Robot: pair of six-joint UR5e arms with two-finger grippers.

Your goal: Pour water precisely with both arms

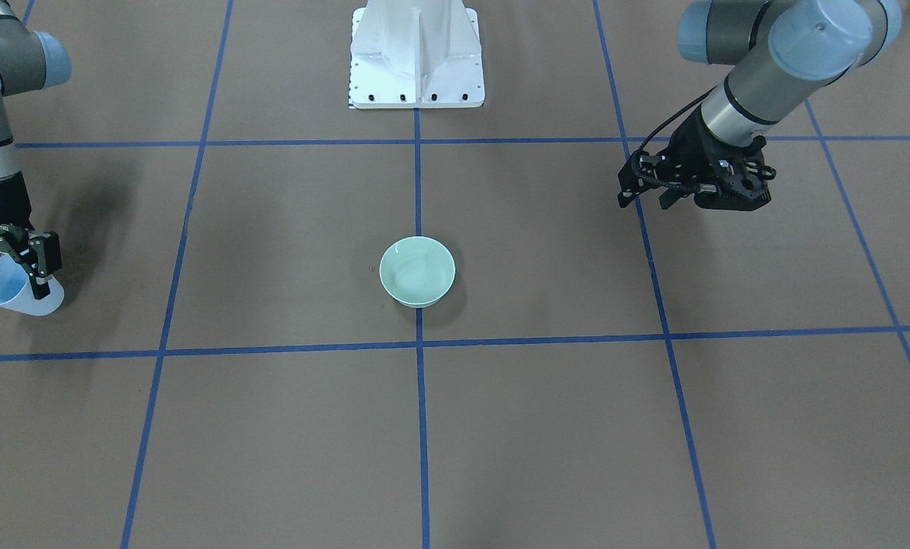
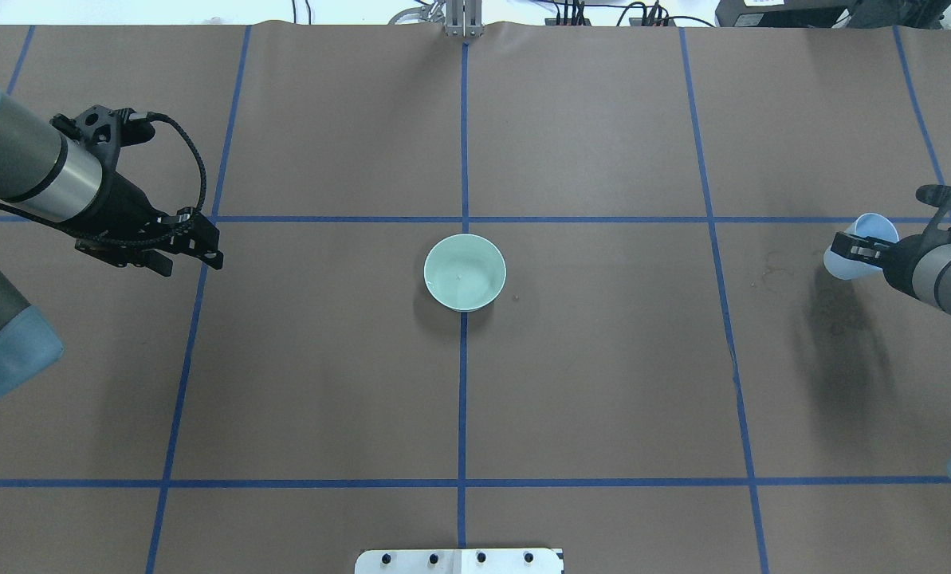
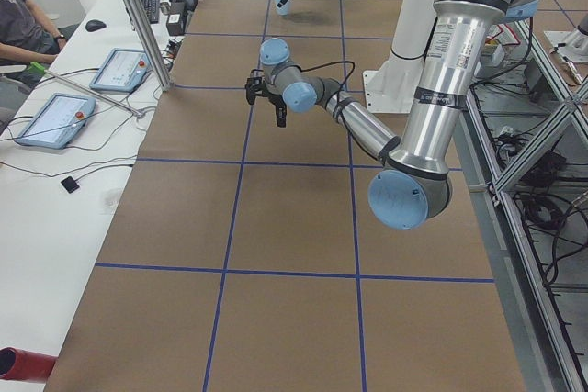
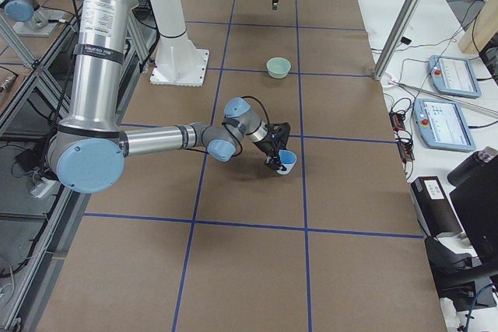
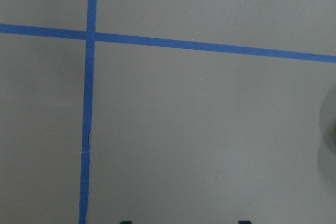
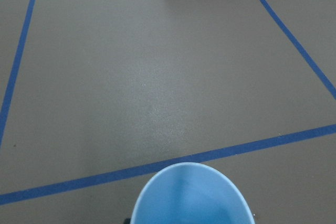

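My right claw (image 1: 12, 278) squeezes a pale blue cup (image 1: 1, 293) at the far side of the counter (image 1: 271, 229). I cannot tell if water is in it. My left claw (image 1: 644, 203) is spread wide. The green bowl (image 1: 416, 271) sits in the middle, well apart from both.

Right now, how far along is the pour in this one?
Nearly done. Done: the right gripper is shut on the light-blue cup, far out on the robot's right. In hand: only that grasp; the left gripper hangs open and empty, apart from the green bowl at the table's centre. Left: setting the cup down and letting go. I cannot make out water in either.
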